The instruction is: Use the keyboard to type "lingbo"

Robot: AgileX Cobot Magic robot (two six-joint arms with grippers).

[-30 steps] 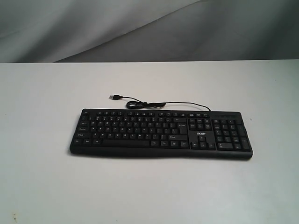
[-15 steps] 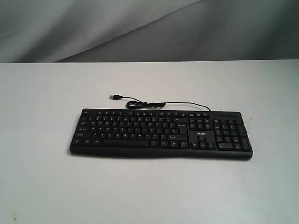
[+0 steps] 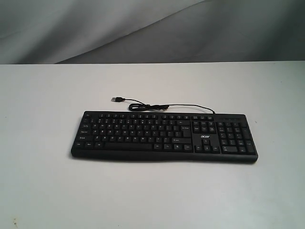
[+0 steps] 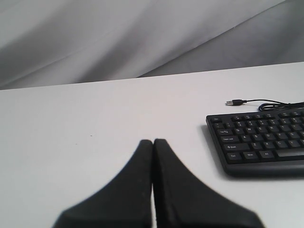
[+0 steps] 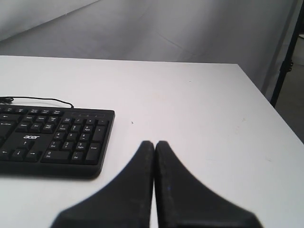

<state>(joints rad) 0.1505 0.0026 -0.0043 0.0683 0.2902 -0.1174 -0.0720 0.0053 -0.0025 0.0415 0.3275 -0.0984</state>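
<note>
The black keyboard with a number pad and a white "acer" logo lies flat across the middle of the white table. Its thin USB cable loops behind it, unplugged. No arm shows in the exterior view. In the left wrist view my left gripper is shut and empty over bare table, off the keyboard's left end. In the right wrist view my right gripper is shut and empty, off the number-pad end of the keyboard.
The white table ends at a grey cloth backdrop. In the right wrist view the table's right edge drops off beside a dark stand leg.
</note>
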